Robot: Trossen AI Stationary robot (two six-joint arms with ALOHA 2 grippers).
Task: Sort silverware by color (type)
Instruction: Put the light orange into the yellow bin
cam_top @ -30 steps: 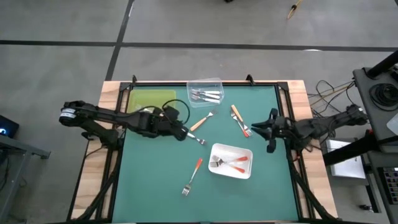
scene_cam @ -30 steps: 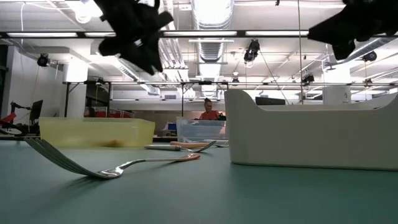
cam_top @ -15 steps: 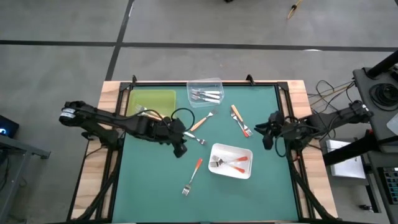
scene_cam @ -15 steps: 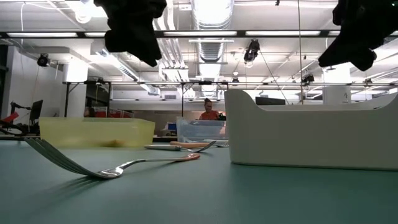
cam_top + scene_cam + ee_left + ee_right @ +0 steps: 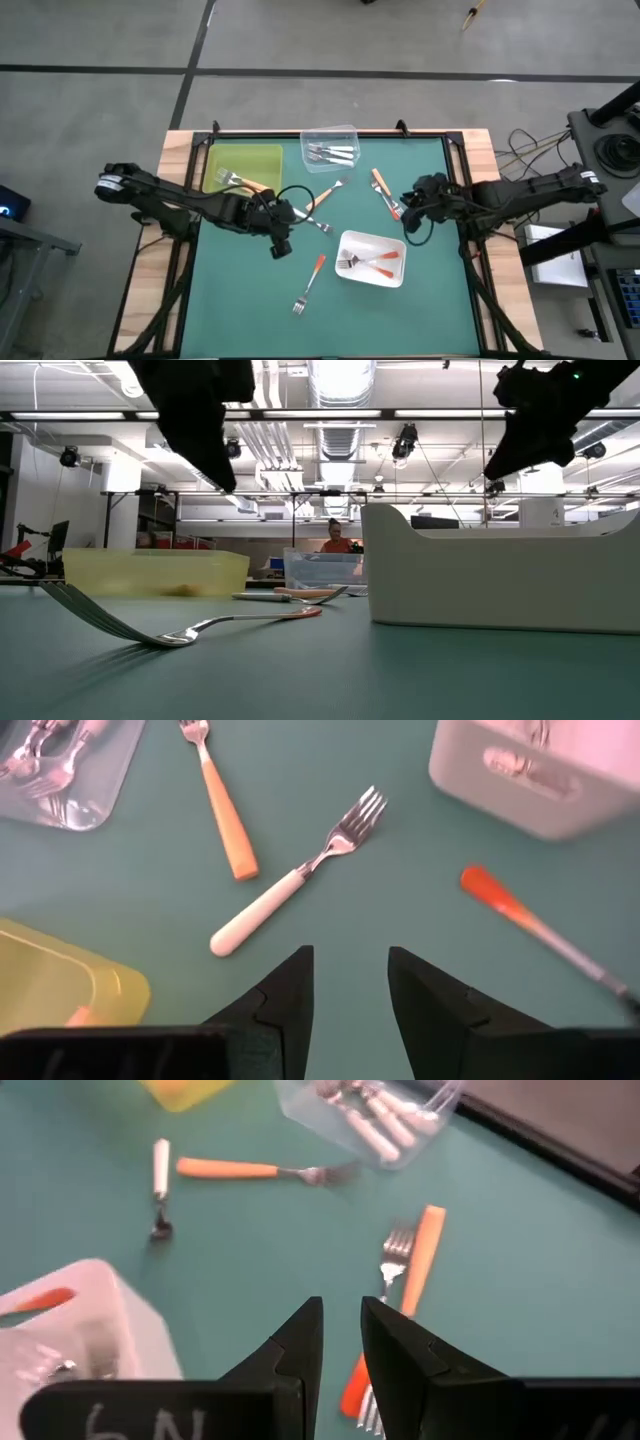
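Note:
My left gripper (image 5: 278, 248) (image 5: 350, 982) hangs open above the mat, near a white-handled fork (image 5: 290, 885) and a red-orange fork (image 5: 310, 282). My right gripper (image 5: 407, 218) (image 5: 340, 1335) hovers with a narrow gap between its fingers, just off an orange fork (image 5: 415, 1270) and a red-orange fork (image 5: 352, 1380) that lie side by side flat on the mat. A light orange fork (image 5: 322, 195) lies mid-table. Neither gripper holds anything.
A yellow tray (image 5: 250, 158) at the far left holds one fork. A clear tray (image 5: 345, 132) at the far middle holds white-handled forks. A white tray (image 5: 390, 245) near my right gripper holds red-orange forks. The green mat (image 5: 230, 300) is bare along the near side.
My left gripper has gone toward the table's near edge and rolled about its own axis. My right gripper has gone slightly toward the table's far edge and has tipped and turned. No fork has moved.

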